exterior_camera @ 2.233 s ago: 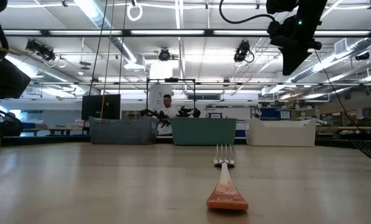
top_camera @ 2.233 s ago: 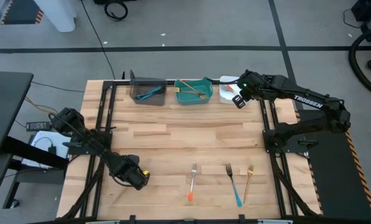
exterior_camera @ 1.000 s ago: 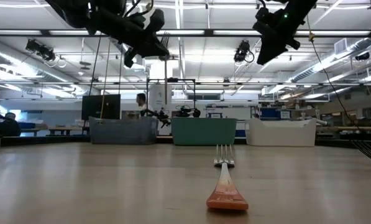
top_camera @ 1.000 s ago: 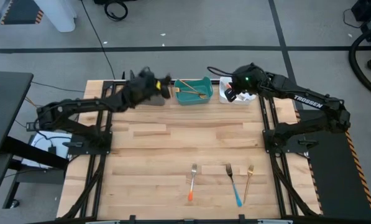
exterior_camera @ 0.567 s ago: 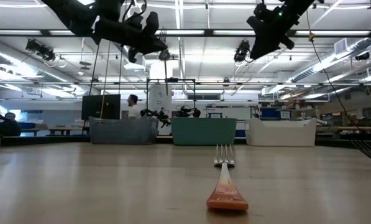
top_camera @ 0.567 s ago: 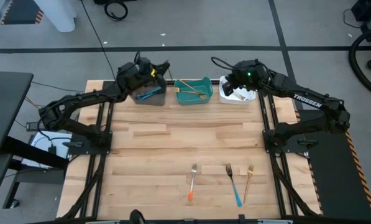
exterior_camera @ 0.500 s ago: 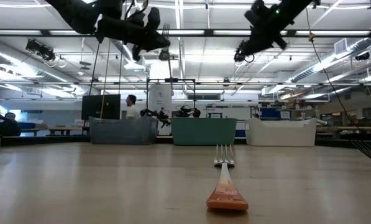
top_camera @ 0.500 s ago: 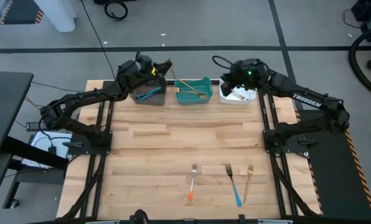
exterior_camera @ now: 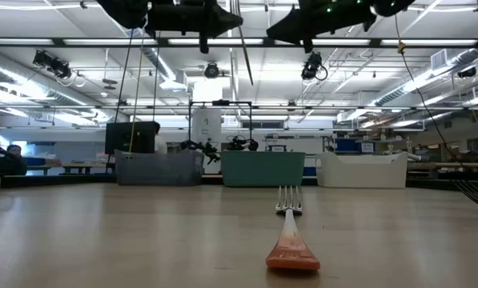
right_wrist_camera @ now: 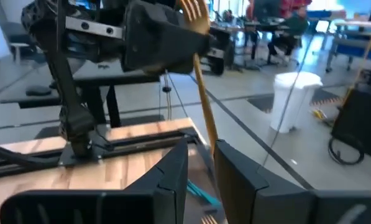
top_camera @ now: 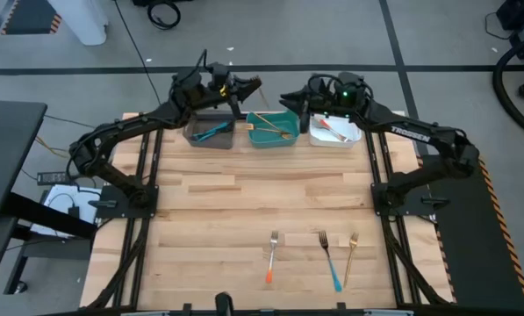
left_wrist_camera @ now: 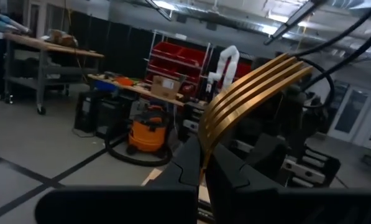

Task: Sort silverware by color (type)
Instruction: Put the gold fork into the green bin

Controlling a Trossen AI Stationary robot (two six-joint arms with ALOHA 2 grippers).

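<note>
My left gripper (left_wrist_camera: 201, 177) clamps a gold fork (left_wrist_camera: 247, 93), tines projecting beyond my fingertips. My right gripper (right_wrist_camera: 201, 165) is still short of its shaft. Well away from my fingers, an orange-handled fork (top_camera: 270, 259), a blue-handled fork (top_camera: 329, 260) and a gold fork (top_camera: 351, 256) lie parallel on the table.

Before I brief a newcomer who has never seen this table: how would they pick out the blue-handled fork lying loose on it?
Start at the wooden table and look to its near edge, opposite the three bins. Three forks lie there in a row: the blue-handled fork is the middle one. The orange-handled fork lies towards the left arm's side, the gold fork towards the right arm's side.
</note>
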